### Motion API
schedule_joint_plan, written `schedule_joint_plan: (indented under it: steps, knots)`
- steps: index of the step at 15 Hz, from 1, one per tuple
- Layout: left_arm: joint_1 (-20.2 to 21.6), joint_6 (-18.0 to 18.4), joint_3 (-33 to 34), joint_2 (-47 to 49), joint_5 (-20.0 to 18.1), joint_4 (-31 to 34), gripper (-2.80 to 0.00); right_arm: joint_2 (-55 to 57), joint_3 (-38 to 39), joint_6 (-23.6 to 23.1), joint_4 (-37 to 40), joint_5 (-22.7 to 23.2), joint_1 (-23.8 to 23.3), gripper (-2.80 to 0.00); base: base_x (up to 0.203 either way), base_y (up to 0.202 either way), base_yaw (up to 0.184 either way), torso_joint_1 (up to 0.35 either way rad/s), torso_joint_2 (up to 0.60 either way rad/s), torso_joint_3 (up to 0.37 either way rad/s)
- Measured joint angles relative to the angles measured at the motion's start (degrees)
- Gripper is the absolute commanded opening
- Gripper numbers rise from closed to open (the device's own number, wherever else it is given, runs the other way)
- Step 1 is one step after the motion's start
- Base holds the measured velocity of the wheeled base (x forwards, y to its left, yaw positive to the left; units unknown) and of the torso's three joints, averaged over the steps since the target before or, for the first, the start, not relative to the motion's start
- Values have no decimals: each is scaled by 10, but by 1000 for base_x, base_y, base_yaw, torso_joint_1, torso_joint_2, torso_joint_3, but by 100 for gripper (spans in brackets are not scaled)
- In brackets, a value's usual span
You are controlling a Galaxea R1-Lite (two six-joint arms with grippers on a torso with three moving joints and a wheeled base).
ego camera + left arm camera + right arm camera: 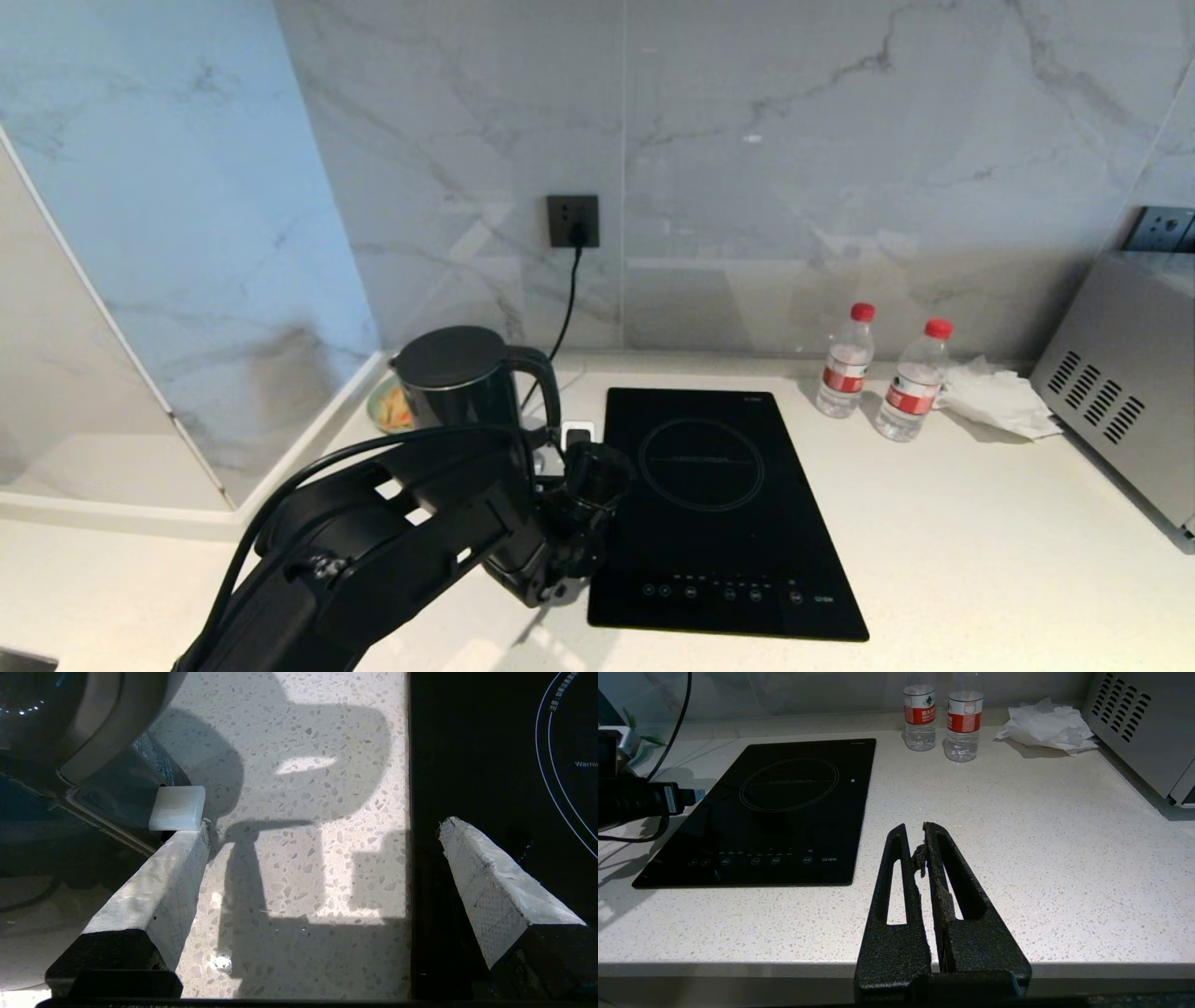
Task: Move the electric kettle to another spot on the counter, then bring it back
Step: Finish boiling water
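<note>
While its jaws gape empty beside the electric kettle (462, 378) — the left gripper (322, 826) touches nothing.

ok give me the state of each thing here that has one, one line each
electric kettle: upright, lid shut, not gripped
left gripper: open, empty, beside the kettle's handle
right gripper: shut, empty, parked at the counter's front edge
induction hob: no pot on it, no lights showing
two water bottles: upright, red caps on
wall socket: black cord plugged in
tissue: crumpled, beside the bottles
</note>
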Motion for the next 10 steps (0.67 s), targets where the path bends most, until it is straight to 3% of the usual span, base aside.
schedule_joint_plan:
  steps: [6,10]
  knots:
    - [-17,-3,23,-3,-1,-16,0,0,0,0,0,0,0,-280,0,0,0,0,0,0]
    - [-52,22,68,-4,-1,-117,0,0,0,0,0,0,0,-280,0,0,0,0,0,0]
